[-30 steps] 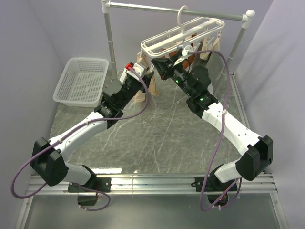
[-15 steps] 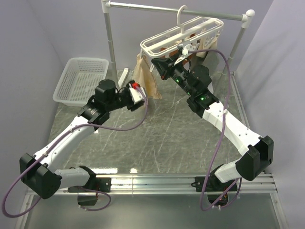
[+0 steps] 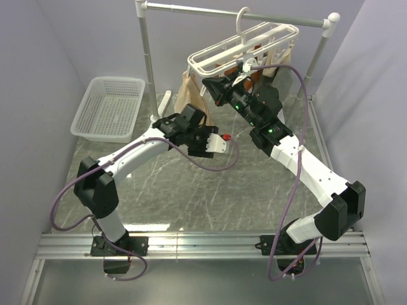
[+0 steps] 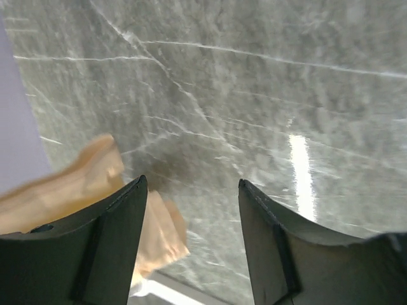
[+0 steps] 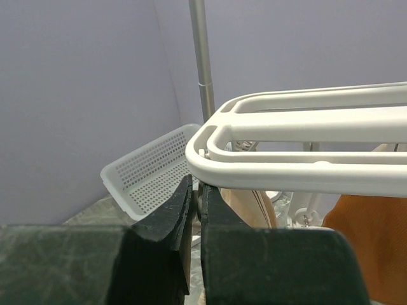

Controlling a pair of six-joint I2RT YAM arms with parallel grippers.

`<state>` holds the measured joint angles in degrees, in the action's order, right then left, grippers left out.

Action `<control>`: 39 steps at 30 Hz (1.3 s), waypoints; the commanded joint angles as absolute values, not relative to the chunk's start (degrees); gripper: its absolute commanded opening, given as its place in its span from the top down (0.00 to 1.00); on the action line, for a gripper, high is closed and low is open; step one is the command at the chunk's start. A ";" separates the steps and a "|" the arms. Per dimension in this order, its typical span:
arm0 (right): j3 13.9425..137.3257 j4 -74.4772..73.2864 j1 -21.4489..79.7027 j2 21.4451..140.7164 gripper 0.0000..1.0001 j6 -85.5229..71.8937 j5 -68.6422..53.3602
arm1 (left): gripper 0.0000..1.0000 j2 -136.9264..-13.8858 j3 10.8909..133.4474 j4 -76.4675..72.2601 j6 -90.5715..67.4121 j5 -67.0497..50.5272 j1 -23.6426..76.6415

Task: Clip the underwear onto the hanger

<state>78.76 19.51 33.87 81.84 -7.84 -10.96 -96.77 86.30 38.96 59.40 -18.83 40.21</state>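
The white hanger (image 3: 245,46) hangs by its hook from the rail. The beige underwear (image 3: 189,96) dangles from the hanger's left end, clear of the table. My right gripper (image 3: 212,88) sits just under the frame's left corner. In the right wrist view its jaws (image 5: 198,184) are shut on a small clip below the hanger (image 5: 299,171), with the underwear (image 5: 249,204) behind them. My left gripper (image 3: 205,145) is over the middle of the table, apart from the garment. In the left wrist view it (image 4: 192,181) is open and empty, with the underwear (image 4: 95,178) at the left edge.
A white mesh basket (image 3: 108,108) stands at the back left and also shows in the right wrist view (image 5: 152,171). A rust-orange garment (image 5: 369,241) hangs on the hanger's right part. The metal rail (image 3: 191,9) and its uprights stand at the back.
My left gripper has let go of the underwear, pulled back from the hanger and moved down over the middle of the table. The underwear now hangs on its own. The right arm has stayed put.
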 commanded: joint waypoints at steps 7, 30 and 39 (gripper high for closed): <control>81.83 18.28 34.36 81.39 1.00 -4.49 -10.90 | 0.33 -102.74 91.23 33.40 71.35 -1.07 43.77; 79.19 19.25 34.54 79.89 1.00 -0.70 -11.25 | 0.11 -119.42 115.91 44.46 79.37 -0.18 40.43; 78.31 20.21 34.37 79.19 1.00 -0.53 -11.07 | 0.15 -124.80 121.55 52.47 80.86 2.02 38.59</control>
